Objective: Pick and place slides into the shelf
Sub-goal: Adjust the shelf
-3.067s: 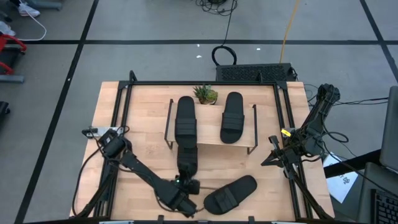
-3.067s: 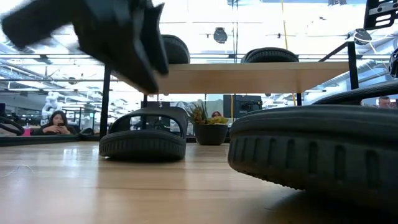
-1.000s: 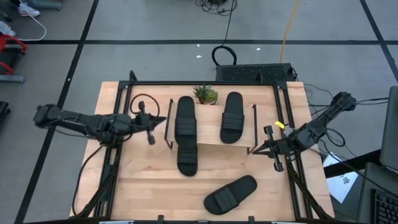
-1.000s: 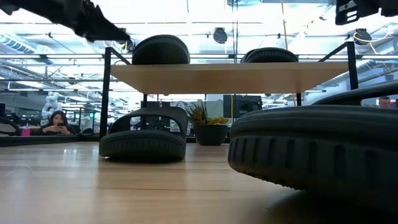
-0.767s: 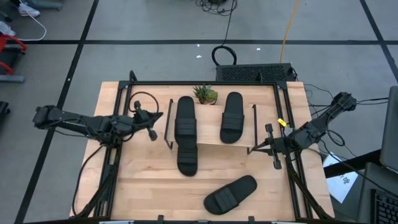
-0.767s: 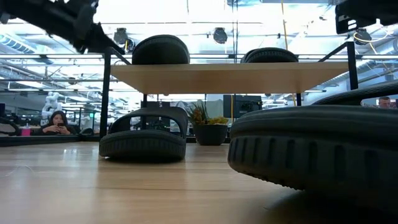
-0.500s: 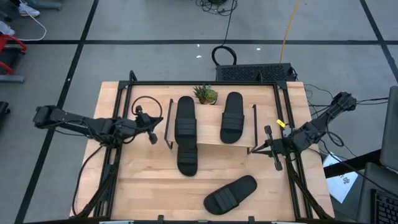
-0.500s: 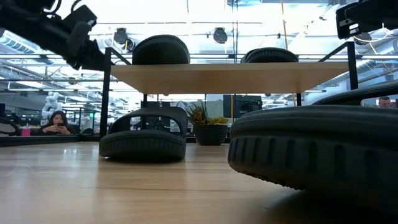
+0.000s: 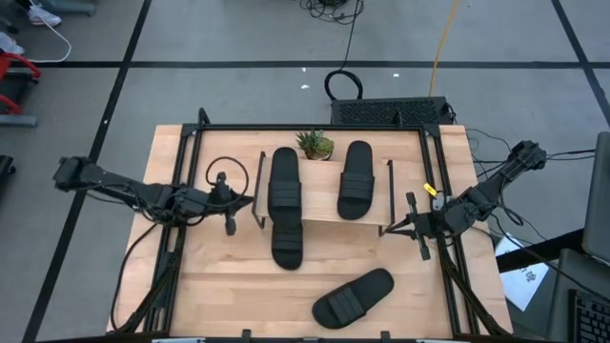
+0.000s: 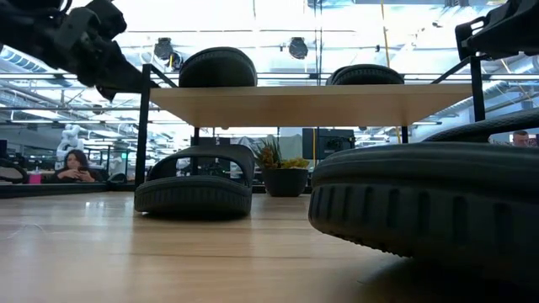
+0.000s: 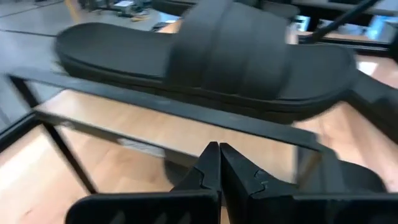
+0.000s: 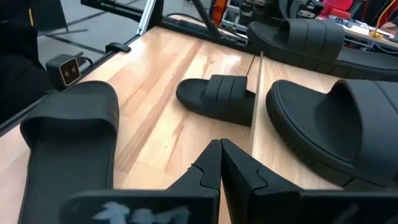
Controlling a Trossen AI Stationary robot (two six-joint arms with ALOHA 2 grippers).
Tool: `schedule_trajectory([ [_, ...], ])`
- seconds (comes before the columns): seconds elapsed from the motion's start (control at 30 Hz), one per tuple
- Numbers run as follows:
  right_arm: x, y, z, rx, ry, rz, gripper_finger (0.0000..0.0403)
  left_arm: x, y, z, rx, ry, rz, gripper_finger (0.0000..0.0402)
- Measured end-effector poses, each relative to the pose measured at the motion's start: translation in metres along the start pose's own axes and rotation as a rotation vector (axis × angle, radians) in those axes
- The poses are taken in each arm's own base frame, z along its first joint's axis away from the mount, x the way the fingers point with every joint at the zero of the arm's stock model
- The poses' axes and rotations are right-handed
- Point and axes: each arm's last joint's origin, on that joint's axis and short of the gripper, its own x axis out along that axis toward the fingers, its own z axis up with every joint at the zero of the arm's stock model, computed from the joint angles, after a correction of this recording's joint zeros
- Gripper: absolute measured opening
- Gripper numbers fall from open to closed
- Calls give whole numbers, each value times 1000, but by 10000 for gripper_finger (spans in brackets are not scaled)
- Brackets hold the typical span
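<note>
Grippers closed and empty: left gripper [image 9: 227, 202] beside the shelf's [image 9: 324, 211] left frame, right gripper [image 9: 414, 227] at its right end.

A grey floor [image 9: 238, 33] crossed by dark lines surrounds the wooden table [image 9: 214, 276]. Cables [image 9: 334, 11] trail across it. Beyond the table, a bright hall with ceiling lights [image 10: 297, 47]; a seated person [image 10: 74, 165], perhaps at a desk.

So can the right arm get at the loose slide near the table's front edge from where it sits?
Probably yes. The right pincer is empty and shut beside the shelf; bare tabletop lies between it and the slide, with nothing in the way.
</note>
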Motion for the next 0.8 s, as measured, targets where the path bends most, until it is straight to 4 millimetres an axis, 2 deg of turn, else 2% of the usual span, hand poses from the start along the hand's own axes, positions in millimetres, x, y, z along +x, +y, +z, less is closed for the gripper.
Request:
schedule_trajectory([
  [0.23,3,2,-9,-11,16,-12,0,5,-14,-3,48,8,-119,0],
  [0.5,3,0,-9,-8,15,-52,0,10,-23,-5,48,9,-150,0],
  [0.8,3,0,-10,-13,16,-52,0,6,-32,-7,42,4,-182,0],
])
